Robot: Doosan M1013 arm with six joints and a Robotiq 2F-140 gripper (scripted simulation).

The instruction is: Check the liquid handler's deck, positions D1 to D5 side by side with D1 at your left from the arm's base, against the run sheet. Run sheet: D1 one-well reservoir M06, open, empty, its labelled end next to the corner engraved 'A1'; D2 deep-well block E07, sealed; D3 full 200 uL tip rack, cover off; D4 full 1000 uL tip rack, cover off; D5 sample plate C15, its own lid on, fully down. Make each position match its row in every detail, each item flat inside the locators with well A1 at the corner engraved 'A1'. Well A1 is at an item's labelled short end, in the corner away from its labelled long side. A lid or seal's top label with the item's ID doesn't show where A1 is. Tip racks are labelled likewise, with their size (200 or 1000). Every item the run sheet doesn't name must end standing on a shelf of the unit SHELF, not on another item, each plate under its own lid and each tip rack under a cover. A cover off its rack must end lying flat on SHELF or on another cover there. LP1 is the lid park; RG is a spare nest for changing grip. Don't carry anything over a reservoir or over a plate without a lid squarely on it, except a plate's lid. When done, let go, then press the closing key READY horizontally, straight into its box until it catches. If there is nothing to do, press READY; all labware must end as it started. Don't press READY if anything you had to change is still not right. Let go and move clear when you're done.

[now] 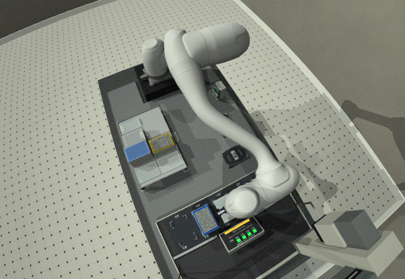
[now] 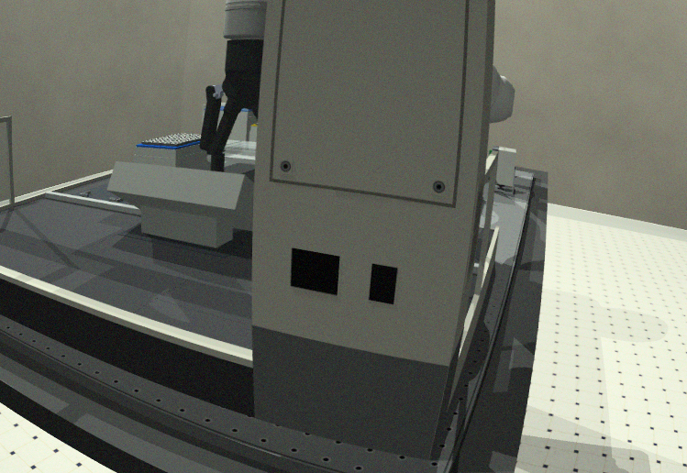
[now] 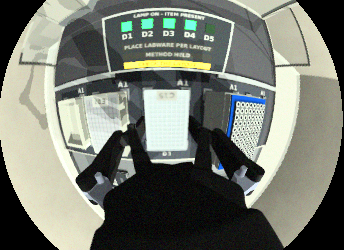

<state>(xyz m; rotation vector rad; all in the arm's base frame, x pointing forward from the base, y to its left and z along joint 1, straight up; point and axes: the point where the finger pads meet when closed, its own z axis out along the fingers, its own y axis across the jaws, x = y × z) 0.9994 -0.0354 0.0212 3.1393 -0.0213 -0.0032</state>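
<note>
In the wrist view my gripper (image 3: 166,122) is shut on the long sides of a white, finely gridded plate-like item (image 3: 166,120) in the middle deck position. I cannot read its label. In the top view the wrist hides most of it (image 1: 220,204). A blue-rimmed tip rack (image 1: 205,219) with its cover off stands beside it; it also shows in the wrist view (image 3: 248,124). The end position D5 (image 1: 183,230) is bare. Two pale items (image 3: 94,119) fill the positions on the other side. In the exterior view my fingers (image 2: 216,141) reach down behind the status panel housing.
The shelf unit holds a yellow-rimmed tip rack (image 1: 160,142), a blue item (image 1: 137,151) and pale plates (image 1: 131,131). The status panel (image 1: 242,234) stands in front of the deck. A spare nest (image 1: 237,153) and a small key box (image 1: 218,88) lie near the arm. A tall housing (image 2: 366,194) blocks the exterior view.
</note>
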